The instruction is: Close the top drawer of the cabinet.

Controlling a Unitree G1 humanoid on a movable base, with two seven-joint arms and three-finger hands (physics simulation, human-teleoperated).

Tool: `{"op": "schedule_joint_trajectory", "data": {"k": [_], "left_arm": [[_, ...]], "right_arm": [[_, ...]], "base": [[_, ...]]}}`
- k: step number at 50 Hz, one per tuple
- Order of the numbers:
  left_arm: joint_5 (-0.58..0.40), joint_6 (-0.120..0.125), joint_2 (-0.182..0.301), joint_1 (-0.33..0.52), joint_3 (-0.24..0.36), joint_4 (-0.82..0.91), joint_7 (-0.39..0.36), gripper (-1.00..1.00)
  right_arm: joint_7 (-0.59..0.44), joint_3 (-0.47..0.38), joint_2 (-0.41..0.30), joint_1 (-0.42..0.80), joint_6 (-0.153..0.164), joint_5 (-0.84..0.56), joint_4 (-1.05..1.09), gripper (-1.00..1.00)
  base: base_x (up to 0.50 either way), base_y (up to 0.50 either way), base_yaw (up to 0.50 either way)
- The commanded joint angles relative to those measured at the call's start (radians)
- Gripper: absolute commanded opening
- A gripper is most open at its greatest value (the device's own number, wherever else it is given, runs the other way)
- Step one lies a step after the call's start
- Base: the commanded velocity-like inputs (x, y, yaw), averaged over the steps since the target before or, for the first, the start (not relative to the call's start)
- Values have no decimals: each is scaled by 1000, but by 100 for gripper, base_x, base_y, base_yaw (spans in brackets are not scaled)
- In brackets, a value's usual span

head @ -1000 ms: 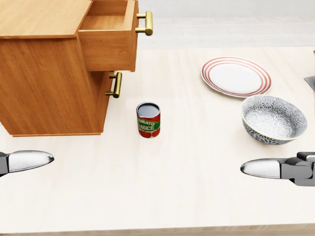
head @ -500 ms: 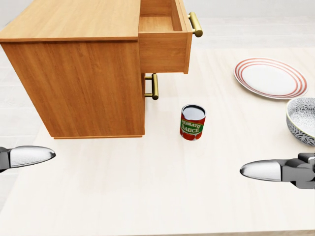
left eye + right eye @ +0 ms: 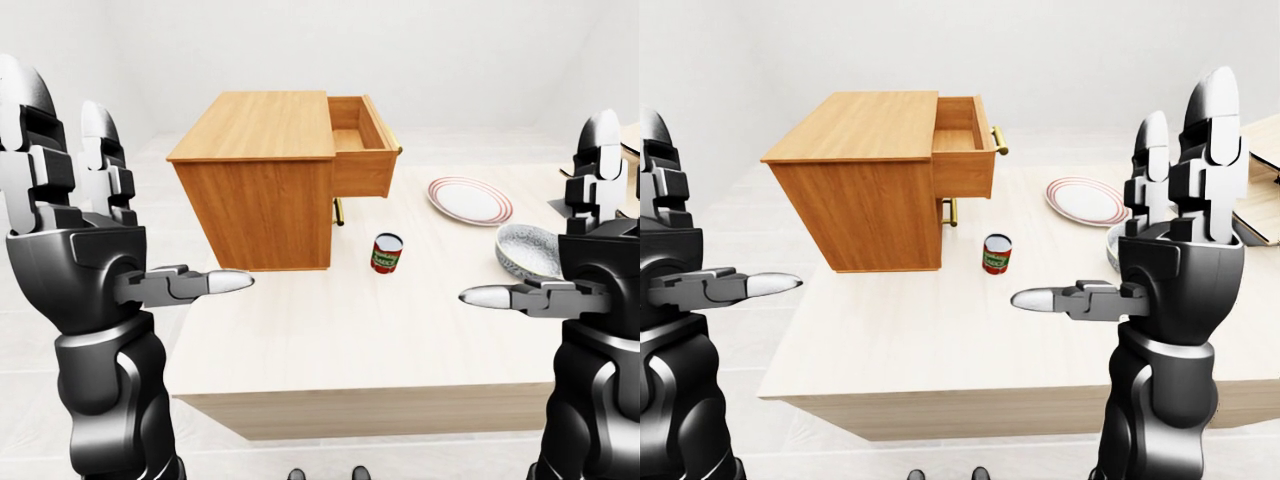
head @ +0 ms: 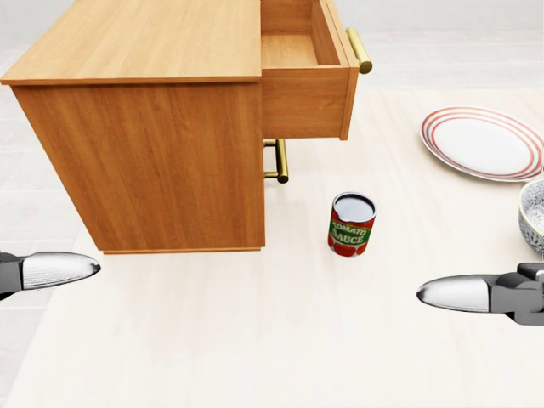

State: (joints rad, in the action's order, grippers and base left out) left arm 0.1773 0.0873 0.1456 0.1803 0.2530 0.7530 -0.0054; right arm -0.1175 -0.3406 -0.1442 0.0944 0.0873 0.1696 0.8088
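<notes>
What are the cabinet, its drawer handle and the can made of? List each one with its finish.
Cabinet: looks like wood, warm brown with visible grain and a soft satin sheen; it could be veneer.
Drawer handle: looks like brass-coloured metal, smooth and shiny.
Can: probably metal, with a grey rim and top and a red and green label reading tomato sauce.

Head view steeply down, close on the cabinet [image 4: 153,127]; both eye views farther, also looking down, same table [image 3: 400,340].
</notes>
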Motion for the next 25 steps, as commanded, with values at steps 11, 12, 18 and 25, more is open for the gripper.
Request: {"op": "schedule_joint_trajectory", "data": {"k": [11, 12, 18, 25], "left_arm": [[-13, 0, -10, -12, -19, 3, -7, 100], [-13, 0, -10, -12, -18, 4, -7, 100], [-13, 0, -11, -13, -14, 2, -11, 100], [-13, 0, -13, -6, -18, 3, -9, 100]], "right_arm": [[-2, 1, 11, -25, 0, 8, -12, 100], [-2, 1, 9, -25, 0, 7, -13, 100], [-5, 5, 9, -28, 0, 4, -17, 100], [-1, -3, 11, -25, 0, 15, -18, 100]], "base": [[45, 0, 0], [45, 0, 0], [43, 0, 0], [35, 0, 0]]}}
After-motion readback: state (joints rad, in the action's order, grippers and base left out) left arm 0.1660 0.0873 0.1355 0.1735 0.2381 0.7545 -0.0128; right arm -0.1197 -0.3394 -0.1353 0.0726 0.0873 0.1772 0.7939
